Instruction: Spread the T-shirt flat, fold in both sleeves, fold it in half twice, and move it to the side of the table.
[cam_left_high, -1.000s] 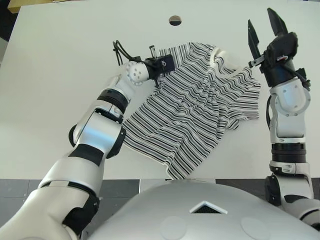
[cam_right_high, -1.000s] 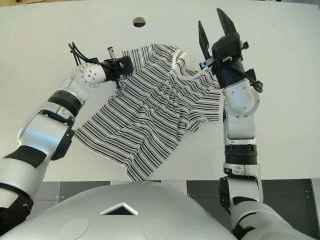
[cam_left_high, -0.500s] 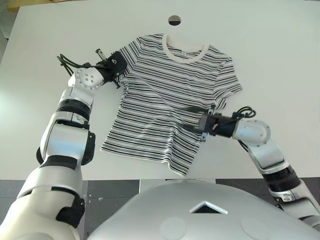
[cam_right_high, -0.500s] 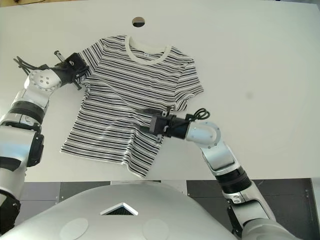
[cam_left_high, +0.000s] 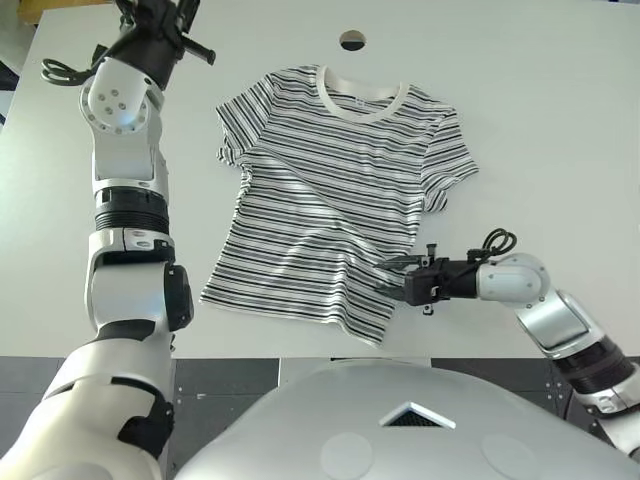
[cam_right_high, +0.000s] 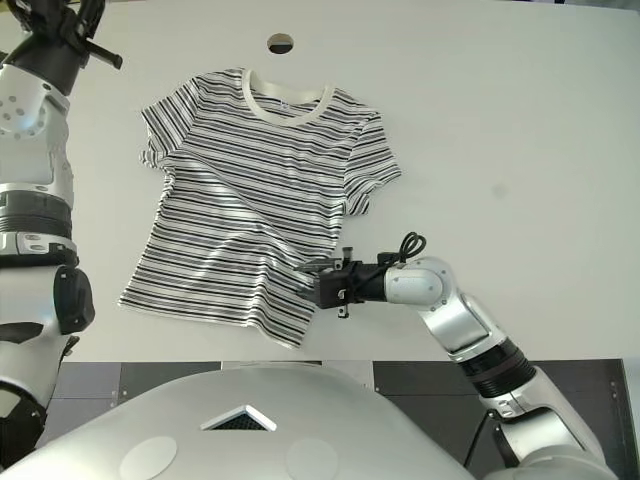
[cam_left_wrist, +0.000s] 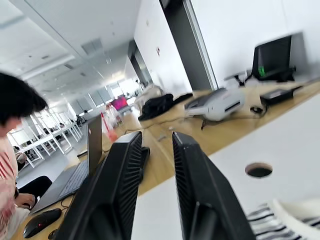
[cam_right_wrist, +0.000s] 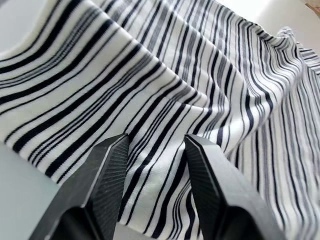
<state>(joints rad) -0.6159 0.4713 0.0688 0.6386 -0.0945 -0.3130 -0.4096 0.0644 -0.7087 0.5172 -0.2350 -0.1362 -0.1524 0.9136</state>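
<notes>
The black-and-white striped T-shirt (cam_left_high: 330, 180) lies face up and mostly spread on the white table (cam_left_high: 560, 130). Its collar points to the far edge, and both sleeves are out. The near right part of the hem is wrinkled. My right gripper (cam_left_high: 388, 277) lies low on the table at that near right hem corner. It is open, and in the right wrist view its fingertips (cam_right_wrist: 112, 165) straddle a ridge of the striped fabric (cam_right_wrist: 200, 60). My left gripper (cam_left_high: 158, 12) is raised high over the far left of the table, clear of the shirt and open with nothing in it (cam_left_wrist: 156, 165).
A round cable hole (cam_left_high: 351, 41) sits in the table just beyond the collar. The table's near edge runs close below the shirt's hem. Bare tabletop stretches to the right of the shirt and also to its left.
My left gripper has let go of the left sleeve and risen to the far left. The right gripper has come down from high on the far right toward the near right hem. The shirt lies flatter.
</notes>
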